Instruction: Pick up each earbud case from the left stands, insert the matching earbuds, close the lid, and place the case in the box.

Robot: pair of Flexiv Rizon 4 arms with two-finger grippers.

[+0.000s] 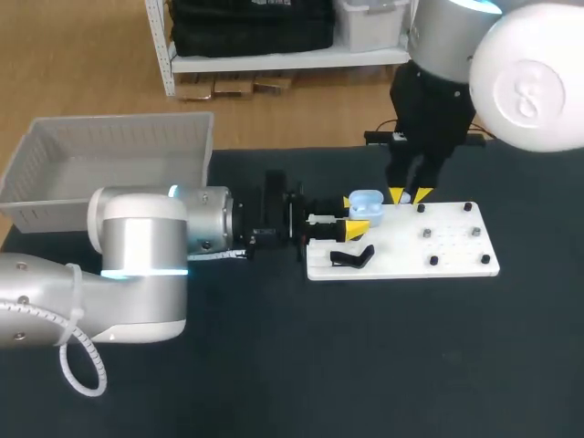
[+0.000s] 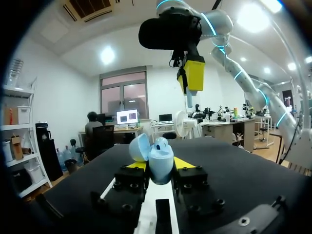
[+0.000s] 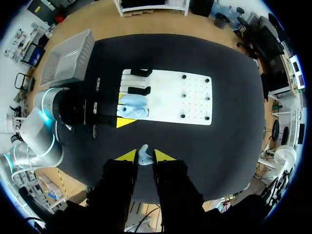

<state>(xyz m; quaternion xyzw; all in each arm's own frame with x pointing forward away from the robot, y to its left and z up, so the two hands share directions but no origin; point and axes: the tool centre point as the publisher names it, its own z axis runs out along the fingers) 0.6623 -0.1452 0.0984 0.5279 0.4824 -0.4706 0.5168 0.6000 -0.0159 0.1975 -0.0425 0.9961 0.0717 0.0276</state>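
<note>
While the head view looks down, the left end effector (image 1: pixel 354 215) clamps the open earbud case (image 1: pixel 366 206) over the white stand plate (image 1: pixel 456 246). Left wrist view: case upright between the pads, lid back; glossy, light, probably slippery, so hold the body low, clear of the hinge. Right wrist view: right end effector (image 3: pixel 145 156) narrow, pinching a tiny earbud (image 3: pixel 143 154); featherweight, twists easily.

Lighting's bright and even on my end, coming from overhead. The white board (image 1: pixel 456 248) pops against the black table (image 1: pixel 365 365), with only faint soft shadows on it. Behind the board, my right arm (image 1: pixel 529 78) is nearly blown out white. Left of the board, my left arm (image 1: pixel 141 265) shines glossy, and the earbud case (image 1: pixel 365 204) in its gripper catches a sheen.
</note>
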